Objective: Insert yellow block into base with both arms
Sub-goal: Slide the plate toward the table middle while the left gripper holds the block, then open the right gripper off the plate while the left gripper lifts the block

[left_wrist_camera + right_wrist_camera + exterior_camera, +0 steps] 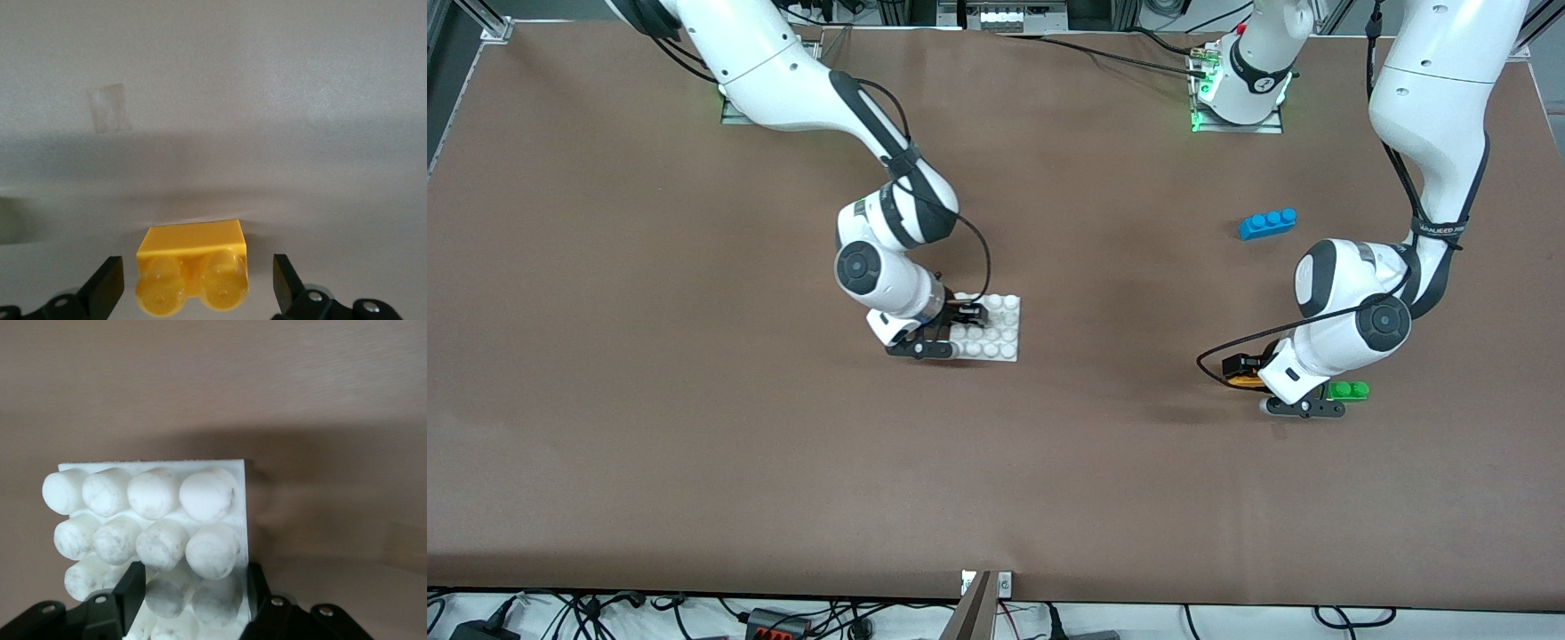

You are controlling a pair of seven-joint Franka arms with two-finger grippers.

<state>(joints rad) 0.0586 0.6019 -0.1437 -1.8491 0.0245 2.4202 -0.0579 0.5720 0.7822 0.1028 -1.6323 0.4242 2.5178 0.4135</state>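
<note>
Step in hand: the left arm is settling on its own piece, before the grasp, while the right arm moves the base it holds, as I judge it.
Doing it well: the left gripper (193, 293) should drop squarely so its fingers (107, 287) meet the brick's flat sides, not the studs; the right one should pinch the plate edge firmly enough that it will not tip.
Left gripper: fingers wide apart, straddling the yellow block (193, 270) with a gap on each side, touching nothing.
Yellow block: on the table at lower right of the front view (1245, 380), mostly hidden under the left wrist, just beside the green brick (1349, 390).
Right gripper: (193, 593) fingers narrow, closed over the edge of the base (153, 520).
Base: held in the right gripper, centre of the front view (996, 333).
Blue brick: (1267, 223) lies apart, at upper right.
</note>
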